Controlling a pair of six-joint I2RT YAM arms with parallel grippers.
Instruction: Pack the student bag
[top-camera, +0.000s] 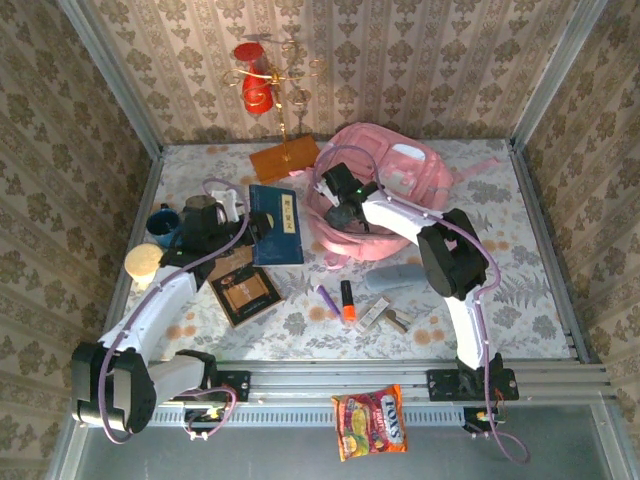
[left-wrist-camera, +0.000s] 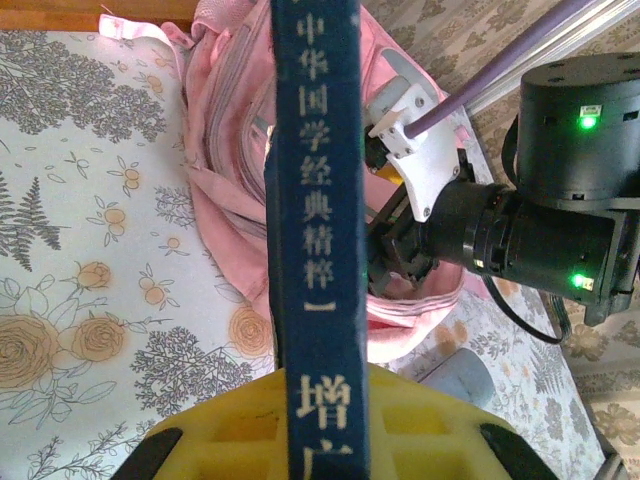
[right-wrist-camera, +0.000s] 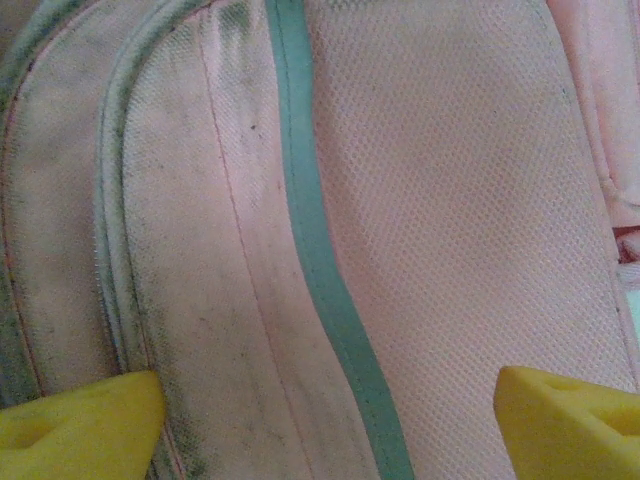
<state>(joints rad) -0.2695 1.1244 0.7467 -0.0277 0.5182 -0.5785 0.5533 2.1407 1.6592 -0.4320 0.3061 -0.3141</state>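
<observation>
The pink student bag (top-camera: 400, 175) lies at the back of the table, right of centre. My left gripper (top-camera: 235, 225) is shut on a dark blue book (top-camera: 276, 225), holding it just left of the bag. In the left wrist view the book's spine (left-wrist-camera: 315, 200) with white characters runs up from between the yellow fingers (left-wrist-camera: 200, 440), and the student bag (left-wrist-camera: 230, 130) lies behind it. My right gripper (top-camera: 345, 215) hovers at the bag's near left edge. It is open (right-wrist-camera: 330, 400), with pink fabric (right-wrist-camera: 450, 200) and a teal strip (right-wrist-camera: 320, 250) between its fingers, and it grips nothing.
A brown notebook (top-camera: 247, 293), purple marker (top-camera: 327, 299), orange highlighter (top-camera: 348, 300) and grey-blue pouch (top-camera: 395, 277) lie near the front. A wooden board (top-camera: 284, 158) and red ornament stand (top-camera: 256, 85) are at the back. A blue cup (top-camera: 163, 222) sits left, a snack packet (top-camera: 371, 421) on the rail.
</observation>
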